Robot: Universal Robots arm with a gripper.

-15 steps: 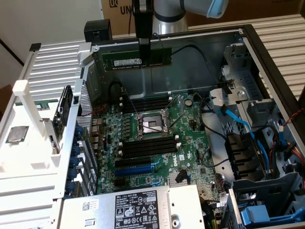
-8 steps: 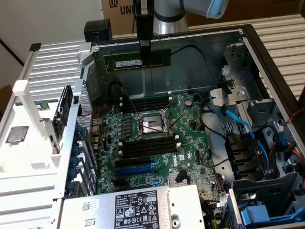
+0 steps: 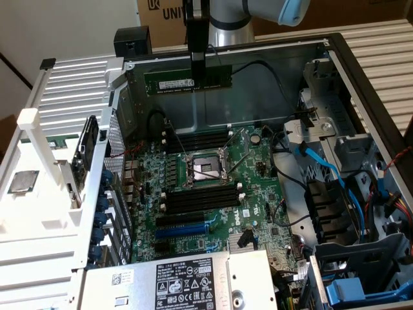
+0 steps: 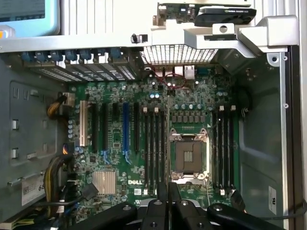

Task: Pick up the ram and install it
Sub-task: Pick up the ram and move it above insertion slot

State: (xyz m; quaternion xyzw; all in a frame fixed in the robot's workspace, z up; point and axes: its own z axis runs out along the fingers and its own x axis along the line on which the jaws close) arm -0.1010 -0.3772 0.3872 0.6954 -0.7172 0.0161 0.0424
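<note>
Ram [image 3: 174,82]: dark green-black stick with a pale label strip, held level and edge-down in the air over the far part of the open computer case [image 3: 335,58], clear of the board beneath.

Exterior view. Gripper [image 3: 197,64]: hangs straight down, its fingers clamped on the ram's upper edge, a little toward the exterior view's right of the stick's middle. Motherboard [image 3: 258,194]: green, lying flat in the case floor. CPU socket [image 3: 205,169]: near the board's middle, between two banks of black memory slots [image 3: 197,197] with white end clips. Blue slot [image 3: 187,229]: on the near side of the nearer bank. Power supply [image 3: 187,281]: grey box with a label, at the near edge.

Wrist view. Gripper [image 4: 168,191]: two dark fingers pressed close together, pointing at the motherboard [image 4: 110,143]. CPU socket [image 4: 188,158]: just beside the fingertips. Memory slots [image 4: 156,143]: run on both sides of the socket. Blue slot [image 4: 125,129]: beyond them, among black slots.
</note>
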